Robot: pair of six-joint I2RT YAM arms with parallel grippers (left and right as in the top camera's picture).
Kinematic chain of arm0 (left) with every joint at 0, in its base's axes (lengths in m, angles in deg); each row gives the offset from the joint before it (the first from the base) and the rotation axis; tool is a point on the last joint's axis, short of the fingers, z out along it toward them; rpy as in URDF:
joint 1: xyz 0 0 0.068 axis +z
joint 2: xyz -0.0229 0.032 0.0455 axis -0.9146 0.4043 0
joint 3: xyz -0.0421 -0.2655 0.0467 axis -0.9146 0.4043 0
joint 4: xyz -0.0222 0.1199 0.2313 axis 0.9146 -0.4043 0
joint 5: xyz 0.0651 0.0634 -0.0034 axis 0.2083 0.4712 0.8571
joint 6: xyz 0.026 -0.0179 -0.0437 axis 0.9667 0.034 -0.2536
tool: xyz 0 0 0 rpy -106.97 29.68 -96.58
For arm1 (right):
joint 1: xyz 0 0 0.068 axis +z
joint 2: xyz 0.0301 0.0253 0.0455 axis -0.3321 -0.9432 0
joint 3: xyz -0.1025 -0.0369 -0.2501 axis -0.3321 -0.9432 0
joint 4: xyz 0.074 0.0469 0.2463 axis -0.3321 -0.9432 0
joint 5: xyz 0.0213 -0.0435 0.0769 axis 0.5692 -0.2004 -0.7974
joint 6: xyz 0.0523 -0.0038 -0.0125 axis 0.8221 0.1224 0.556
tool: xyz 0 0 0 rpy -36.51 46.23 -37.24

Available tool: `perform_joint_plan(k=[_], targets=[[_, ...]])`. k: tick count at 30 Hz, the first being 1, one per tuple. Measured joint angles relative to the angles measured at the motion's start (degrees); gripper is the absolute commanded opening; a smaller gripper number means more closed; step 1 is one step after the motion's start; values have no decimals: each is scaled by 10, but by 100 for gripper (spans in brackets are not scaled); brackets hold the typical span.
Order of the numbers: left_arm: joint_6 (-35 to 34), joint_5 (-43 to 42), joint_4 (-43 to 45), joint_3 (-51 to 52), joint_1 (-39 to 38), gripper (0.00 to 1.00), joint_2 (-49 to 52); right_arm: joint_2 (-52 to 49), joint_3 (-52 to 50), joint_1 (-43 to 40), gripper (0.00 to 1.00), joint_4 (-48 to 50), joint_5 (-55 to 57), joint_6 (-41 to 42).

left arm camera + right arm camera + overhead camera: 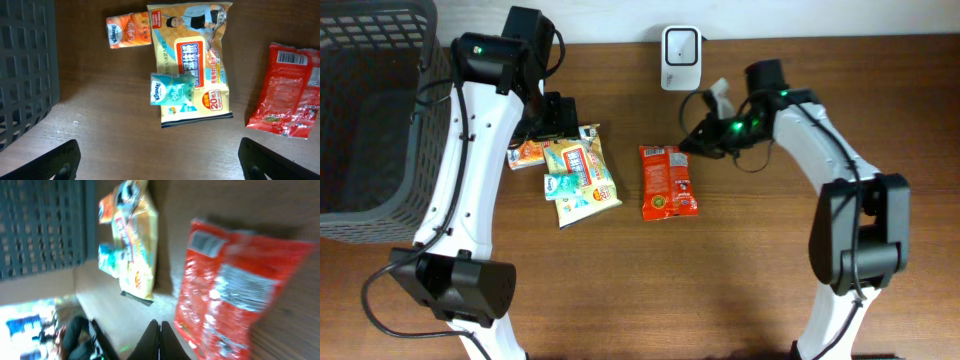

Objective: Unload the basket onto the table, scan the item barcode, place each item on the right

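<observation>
Red snack packet (668,182) lay flat on the counter (620,290) just ahead of the right claw (692,143), which was clenched on nothing. The left claw (160,167) hung released over the yellow wipes (192,65). Pick-up seemed pending: open, grasp the packet, then turn its barcode (291,58) toward the white scanner (680,45).

1. The overhead view looked straight down from high up on the whole worktop (740,290).
2. The left wrist view hung close above the yellow wipes pack (215,80), facing down, basket (25,65) at its left.
3. The right wrist view, blurred, looked low past its claw (159,325); all three shared the red packet (667,181).
</observation>
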State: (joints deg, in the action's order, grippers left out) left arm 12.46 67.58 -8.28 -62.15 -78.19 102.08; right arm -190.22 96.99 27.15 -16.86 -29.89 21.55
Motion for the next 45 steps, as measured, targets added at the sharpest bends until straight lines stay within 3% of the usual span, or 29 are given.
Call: perform_joint_plan(k=[4, 10, 17, 26, 36, 45], targets=[[-2, 0, 0, 0, 0, 99, 0, -61, -21, 25, 4, 89, -66, 8], [-2, 0, -3, 0, 0, 99, 0, -153, -28, 17, 4, 129, -125, 26], [-2, 0, -4, 0, 0, 99, 0, -147, -28, -10, 4, 88, -131, 15], [-2, 0, -4, 0, 0, 99, 0, 5, -34, 7, 4, -23, -96, -43], [-2, 0, -6, 0, 0, 99, 0, -101, -92, 54, 4, 76, -75, -11], [-2, 0, -6, 0, 0, 99, 0, -92, -88, 23, 4, 34, -80, -9]])
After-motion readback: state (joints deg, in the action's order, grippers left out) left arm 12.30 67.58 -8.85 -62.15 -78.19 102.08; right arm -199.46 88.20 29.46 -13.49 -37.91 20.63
